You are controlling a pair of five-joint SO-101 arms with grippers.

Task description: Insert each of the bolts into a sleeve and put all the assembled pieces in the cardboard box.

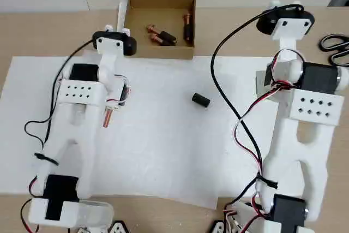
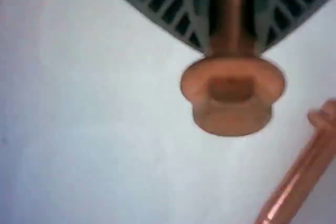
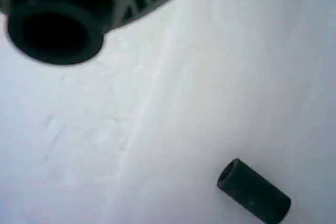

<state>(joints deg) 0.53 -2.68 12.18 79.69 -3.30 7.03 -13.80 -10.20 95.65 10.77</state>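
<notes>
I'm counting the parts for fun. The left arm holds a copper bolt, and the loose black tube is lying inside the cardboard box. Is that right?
Not quite. The loose black tube lies on the white sheet, outside the cardboard box, as the high view shows. The left fingers do hold a copper bolt.

3 assembled pcs (image 1: 163, 37), 2 bare bolts (image 2: 231, 95), 2 empty sleeves (image 3: 253, 190), 1 cardboard box (image 1: 163, 53).
</notes>
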